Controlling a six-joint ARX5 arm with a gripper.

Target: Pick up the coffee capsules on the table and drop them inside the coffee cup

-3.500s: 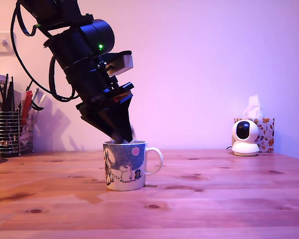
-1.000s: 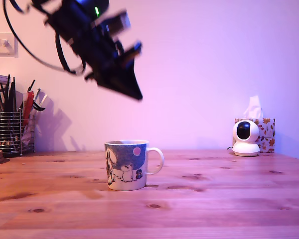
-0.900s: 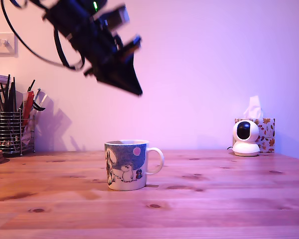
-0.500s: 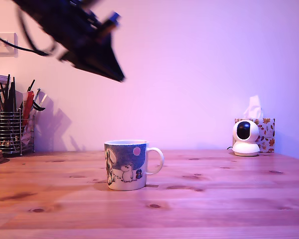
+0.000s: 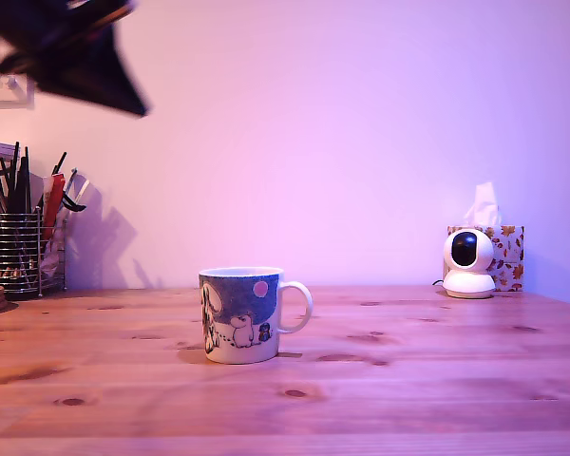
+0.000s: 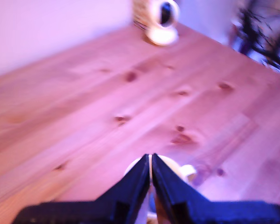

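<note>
The jaws are pressed together with nothing between them, and the gripper (image 5: 133, 106) hangs blurred high at the exterior view's left, above the wire pen holder (image 5: 14, 252). The coffee cup (image 5: 240, 314) stands upright on the table (image 5: 408, 380) near the middle, handle to the exterior view's right. Far right sit a small white camera (image 5: 468, 263) and a tissue box (image 5: 506, 249). No capsules show on the wood.
</note>
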